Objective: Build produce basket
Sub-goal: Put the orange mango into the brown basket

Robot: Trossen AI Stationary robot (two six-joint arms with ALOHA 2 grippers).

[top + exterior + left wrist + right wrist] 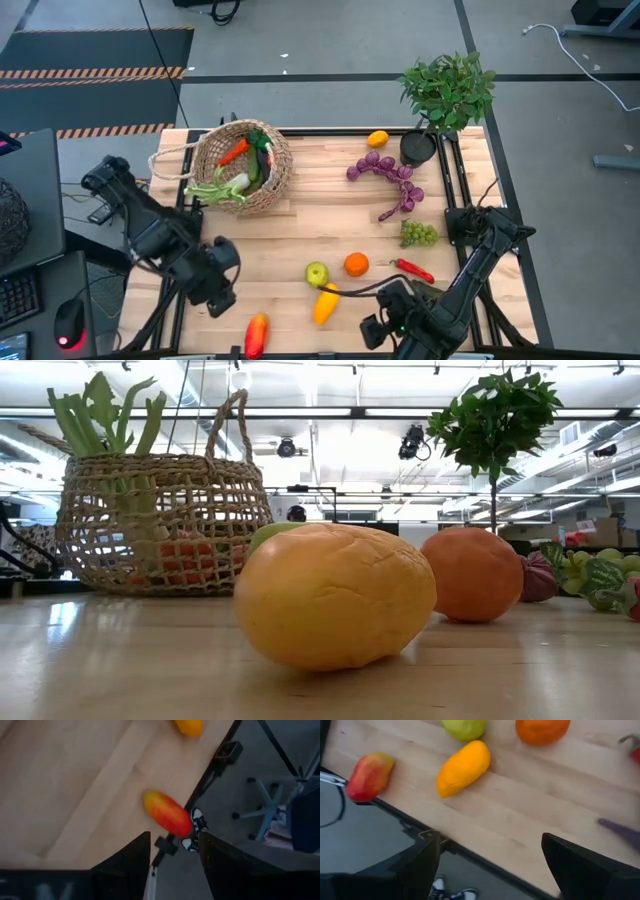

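The tan woven basket (240, 165) stands at the table's far left and holds a carrot, a leek and dark produce. A red-orange fruit (256, 335) lies at the near edge. A yellow fruit (325, 303), a green apple (316, 273), an orange (356, 264) and a red chili (412, 270) lie near the middle. My left gripper (216, 295) hangs open above the table, just left of the red-orange fruit (167, 812). My right gripper (380, 326) stands open over the near edge, right of the yellow fruit (463, 767).
Green grapes (419, 234), a string of purple onions (385, 170) and a small orange fruit (377, 138) lie at the right and far right. A leafy plant (447, 90) in a black pot (418, 148) stands at the far right corner. Bare wood lies between basket and fruits.
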